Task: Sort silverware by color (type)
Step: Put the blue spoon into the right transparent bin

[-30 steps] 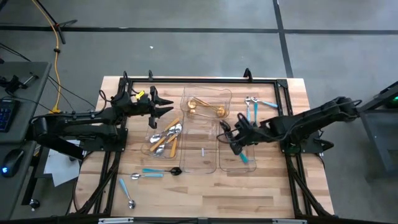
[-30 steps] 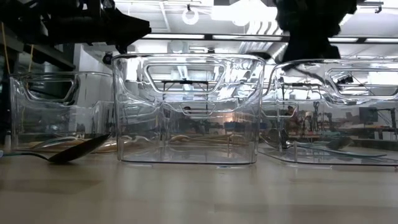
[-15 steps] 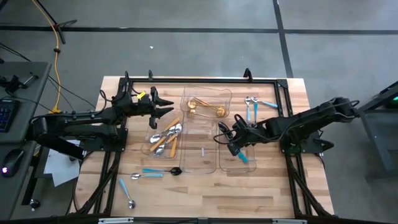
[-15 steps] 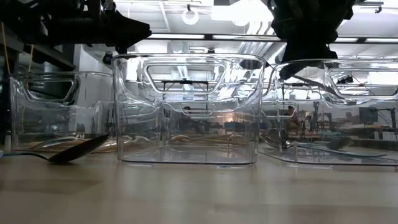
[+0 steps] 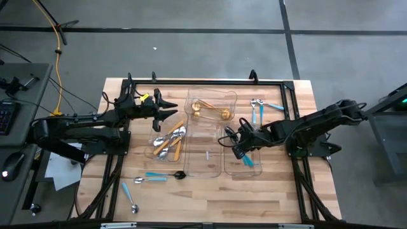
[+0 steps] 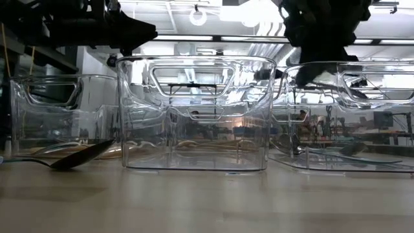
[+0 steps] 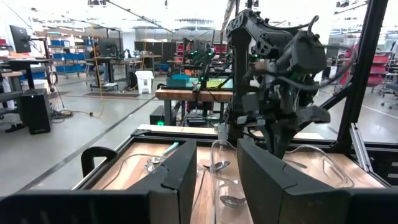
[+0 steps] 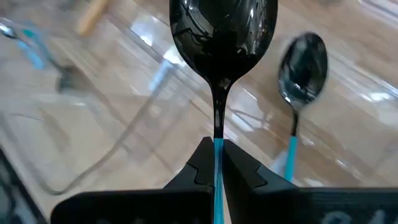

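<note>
With the right gripper [image 8: 216, 163] clamped on the dark teal-handled spoon [image 8: 222, 37] right of centre in the high view, apparently above the right tray [image 5: 233, 166], a low release inside is advised.

**Colours on the table**

The table [image 5: 210, 194] is pale wood with a light grain. Both arms are black. The right end effector [image 8: 216, 163] grips a glossy black spoon [image 8: 222, 37] with a teal handle. The trays [image 5: 205, 152] are clear. Gold cutlery [image 5: 210, 111] lies in one, silver spoons with orange handles [image 5: 169, 141] in another. Light-blue-handled pieces [image 5: 259, 108] lie on bare wood.
</note>
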Action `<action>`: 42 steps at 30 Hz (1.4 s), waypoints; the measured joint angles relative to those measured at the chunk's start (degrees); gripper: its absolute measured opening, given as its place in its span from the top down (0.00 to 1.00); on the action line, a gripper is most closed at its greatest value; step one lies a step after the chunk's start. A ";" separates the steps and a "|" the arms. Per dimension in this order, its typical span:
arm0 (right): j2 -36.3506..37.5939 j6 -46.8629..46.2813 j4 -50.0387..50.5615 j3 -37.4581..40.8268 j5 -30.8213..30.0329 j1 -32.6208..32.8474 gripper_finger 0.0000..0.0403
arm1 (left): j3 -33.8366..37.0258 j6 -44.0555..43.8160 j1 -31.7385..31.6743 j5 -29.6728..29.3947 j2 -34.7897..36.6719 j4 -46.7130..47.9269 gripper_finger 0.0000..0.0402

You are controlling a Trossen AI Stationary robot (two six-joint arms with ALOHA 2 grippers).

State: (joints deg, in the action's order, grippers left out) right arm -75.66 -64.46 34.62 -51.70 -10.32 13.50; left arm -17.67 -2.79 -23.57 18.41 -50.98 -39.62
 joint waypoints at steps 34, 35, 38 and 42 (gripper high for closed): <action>-17.22 -1.23 1.41 -0.05 7.07 -5.27 1.00 | 0.00 1.37 -0.02 -0.02 0.00 0.81 0.74; -17.22 -1.29 1.37 -0.05 6.64 -5.27 1.00 | 0.00 1.36 -0.02 -0.02 0.00 0.81 0.74; -17.13 -1.28 1.29 -0.05 6.27 -5.27 0.97 | 0.00 1.38 -0.02 -0.02 0.00 0.81 0.74; -17.11 -1.27 1.15 -0.05 6.12 -5.27 0.93 | 0.00 1.40 -0.02 -0.02 0.00 0.83 0.74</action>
State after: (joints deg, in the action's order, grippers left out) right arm -92.77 -65.73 35.77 -51.75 -4.21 8.23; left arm -17.67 -1.39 -23.59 18.39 -50.98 -38.79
